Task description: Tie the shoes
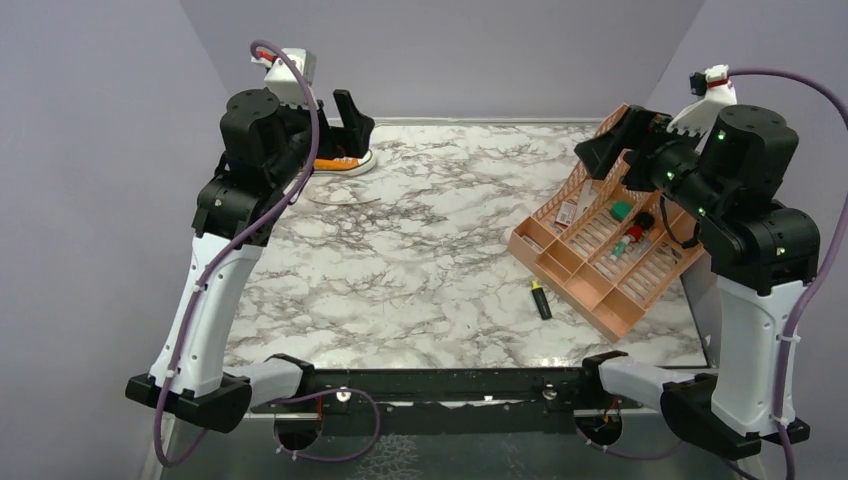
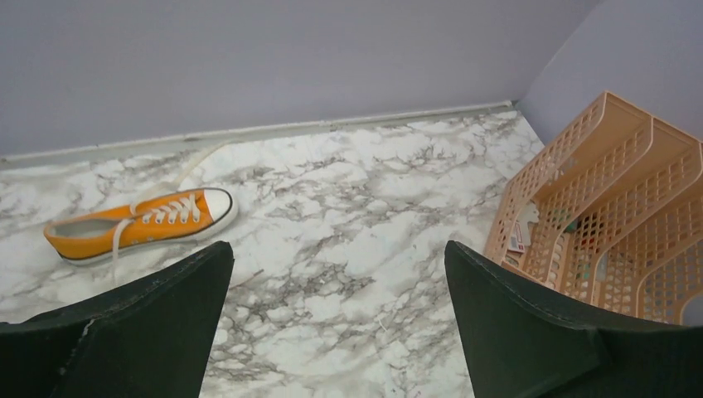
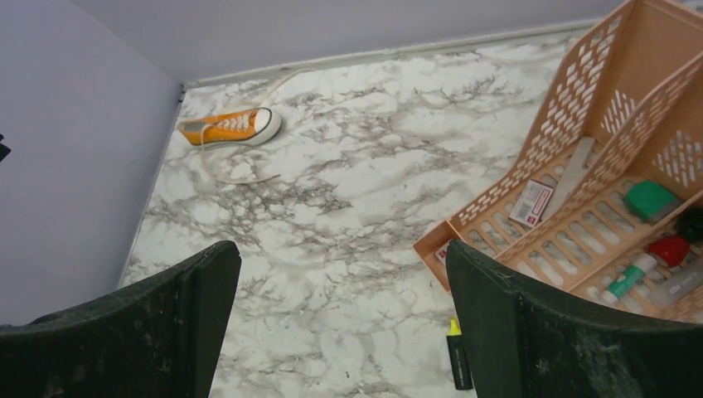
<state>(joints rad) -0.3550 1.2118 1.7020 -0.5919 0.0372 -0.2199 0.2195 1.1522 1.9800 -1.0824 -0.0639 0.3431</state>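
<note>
White-and-grey marble table (image 1: 420, 280), viewed from my bases at the near edge outward. Nearest item: a black highlighter (image 1: 541, 300) with a yellow cap, lying flat on the right half, just beside the near corner of a peach perforated organiser tray (image 1: 520, 245). The tray sits skewed on the right side. Its compartments hold a green block (image 3: 651, 199), a red-capped item (image 3: 670, 249), a white stick with a green end (image 3: 627, 280) and a small red-and-white card (image 3: 531, 202); other contents are too small to identify. My right gripper (image 3: 341, 253) hangs in the air over the far part of the tray, fingers spread fully, nothing between them. My left gripper (image 2: 338, 253) is raised over the far left of the table, also spread fully and empty, clear of the shoe. The orange sneaker (image 2: 141, 224) stands on its white sole in the far left corner, near the back wall (image 2: 249, 58), white toe cap pointing toward the middle of the table. Its white laces (image 2: 170, 209) are untied: one end trails toward the back wall, and a loose loop (image 3: 232, 170) lies on the marble on the near side of the shoe.
</note>
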